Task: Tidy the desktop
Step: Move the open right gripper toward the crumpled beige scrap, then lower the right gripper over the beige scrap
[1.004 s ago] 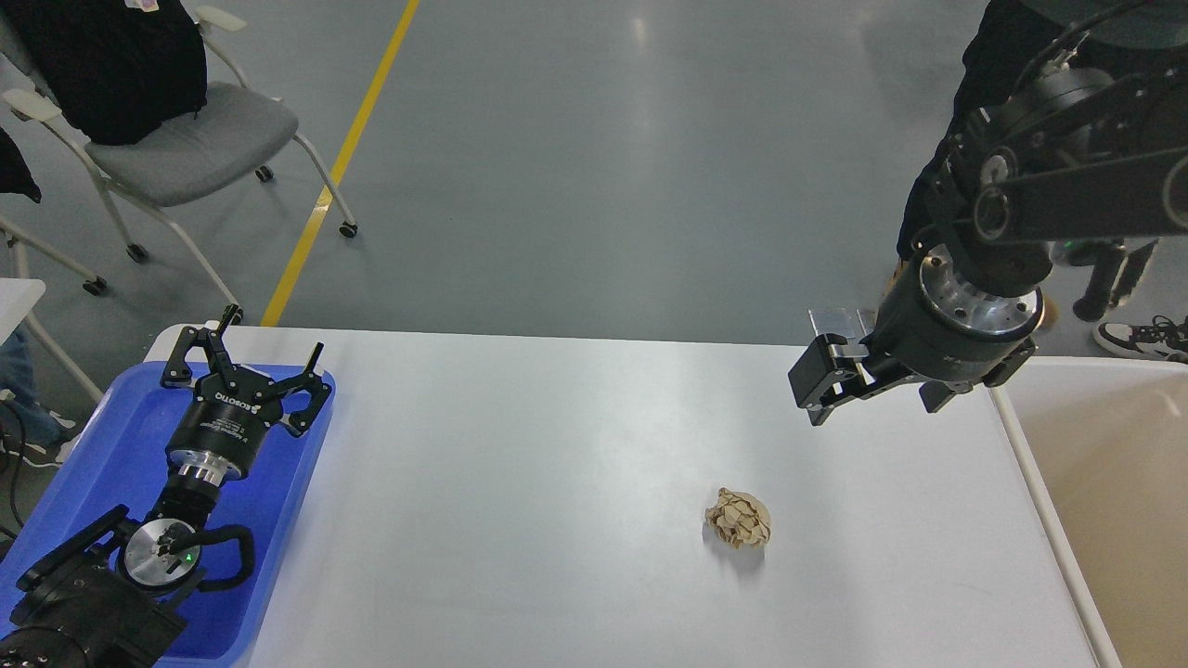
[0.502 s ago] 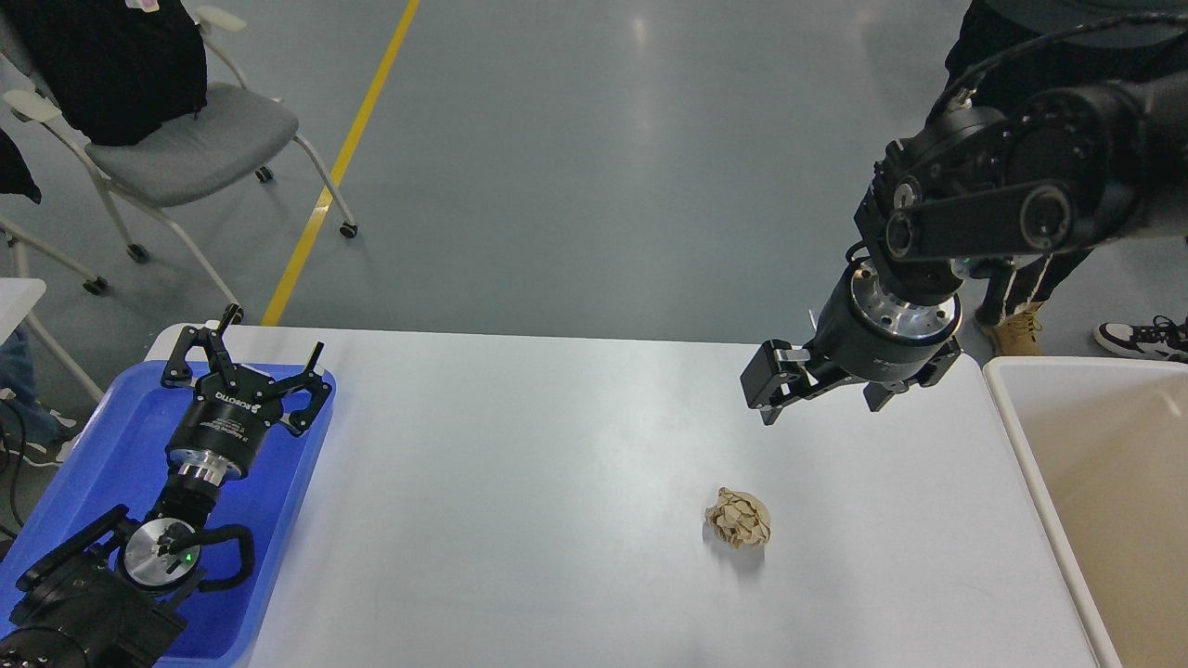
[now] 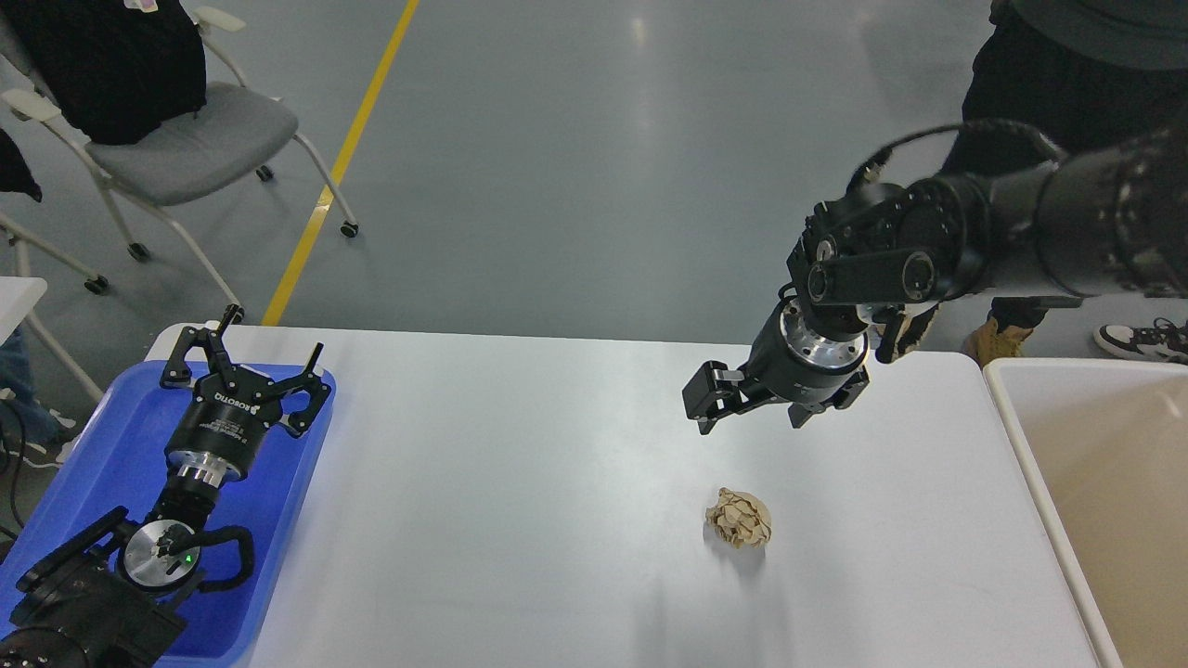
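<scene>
Because the only loose thing on the table is a crumpled ball of brownish paper, lying right of centre and towards my near edge, I judge that ball to be what tidying calls for, and the cream bin standing against the table's right end looks like the place for it. My right hand hangs in the air above the table, beyond the ball and a little to its right, well clear of it and touching nothing; its fingers point down and towards me, spread with a clear gap between them, and they hold nothing, which suits a descent over the paper from above. My left hand is over the blue tray at the table's left end, fingers spread wide and empty, parked out of the way so the right arm has the whole working side to itself. The ball is light and springy, so I expect it could skid or roll if one finger lands first; the hand should come down centred on it before closing. The pickup is not yet begun
</scene>
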Motion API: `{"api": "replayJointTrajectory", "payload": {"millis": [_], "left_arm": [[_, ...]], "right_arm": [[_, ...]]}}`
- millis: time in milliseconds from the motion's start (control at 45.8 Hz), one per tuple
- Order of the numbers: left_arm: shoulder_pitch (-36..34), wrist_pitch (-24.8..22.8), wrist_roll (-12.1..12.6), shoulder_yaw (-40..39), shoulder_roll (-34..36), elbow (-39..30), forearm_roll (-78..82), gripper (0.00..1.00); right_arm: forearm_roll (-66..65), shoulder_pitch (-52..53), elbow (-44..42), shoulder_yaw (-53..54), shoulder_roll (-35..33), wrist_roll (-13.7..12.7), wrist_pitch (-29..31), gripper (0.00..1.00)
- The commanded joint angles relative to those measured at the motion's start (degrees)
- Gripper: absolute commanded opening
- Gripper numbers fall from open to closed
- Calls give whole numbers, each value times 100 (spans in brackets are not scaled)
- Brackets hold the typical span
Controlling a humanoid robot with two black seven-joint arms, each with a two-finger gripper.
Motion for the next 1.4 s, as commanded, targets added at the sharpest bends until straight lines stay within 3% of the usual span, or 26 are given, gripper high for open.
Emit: {"api": "replayJointTrajectory", "payload": {"millis": [0,589,1375], "left_arm": [[-5,0,0,0,-7,0,0,99],[-5,0,0,0,-7,0,0,99],[-5,0,0,0,-7,0,0,99]], "right_arm": [[-237,-1014,-653,190,24,4,-253,100],[-861,-2561,-1611,383,24,-13,-719,100],[-1072,-3106,-2174,796,24,-31,-728,100]]}}
